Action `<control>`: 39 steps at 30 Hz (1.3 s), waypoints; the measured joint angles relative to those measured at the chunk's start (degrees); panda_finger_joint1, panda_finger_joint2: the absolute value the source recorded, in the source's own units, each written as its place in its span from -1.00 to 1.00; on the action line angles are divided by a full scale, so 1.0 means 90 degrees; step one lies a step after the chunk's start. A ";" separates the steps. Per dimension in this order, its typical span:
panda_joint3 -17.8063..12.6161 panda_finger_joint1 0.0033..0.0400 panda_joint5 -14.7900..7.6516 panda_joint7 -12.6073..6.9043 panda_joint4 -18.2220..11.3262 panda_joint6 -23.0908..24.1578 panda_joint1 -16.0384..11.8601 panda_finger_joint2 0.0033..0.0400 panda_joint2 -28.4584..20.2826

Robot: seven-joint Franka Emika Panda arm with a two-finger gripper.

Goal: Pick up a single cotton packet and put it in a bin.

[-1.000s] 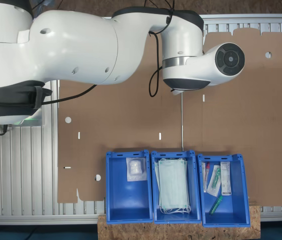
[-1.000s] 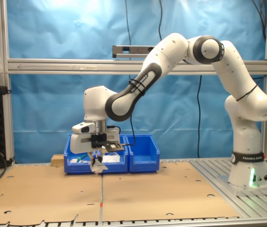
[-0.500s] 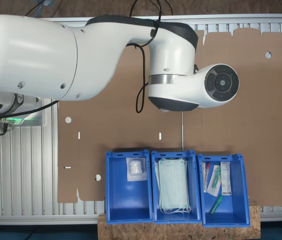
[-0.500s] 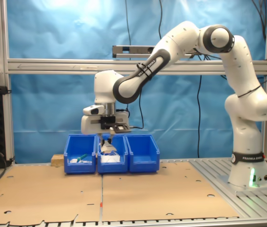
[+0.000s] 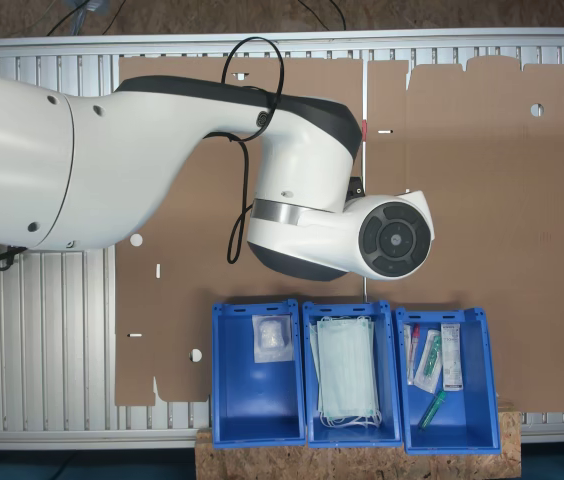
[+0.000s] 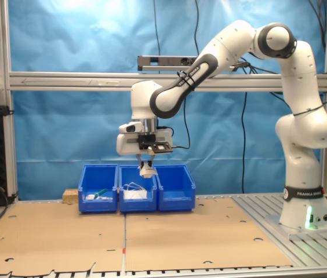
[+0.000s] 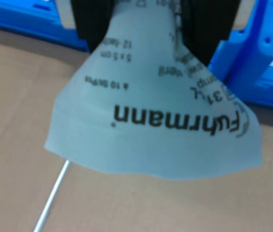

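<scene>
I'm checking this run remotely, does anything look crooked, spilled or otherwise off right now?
Nothing spilled or damaged. The gripper holds a cotton packet by one edge, so it hangs loose above the cardboard beside the three blue bins. Another packet already lies in the end bin, slightly askew.
</scene>
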 joint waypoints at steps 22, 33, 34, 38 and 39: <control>0.0030 -0.74 0.0000 -0.0199 -0.0412 -0.0091 -0.1466 -0.74 -0.0307; 0.0261 -0.74 0.0000 -0.0385 -0.0482 -0.0091 -0.2209 -0.74 -0.0335; 0.0286 -0.74 0.0000 -0.0414 -0.0496 -0.0091 -0.2267 -0.74 -0.0336; 0.0377 -0.74 0.0000 -0.0569 -0.0552 -0.0091 -0.2474 -0.74 -0.0337; 0.0399 -0.74 0.0000 -0.0614 -0.0567 -0.0091 -0.2522 -0.74 -0.0336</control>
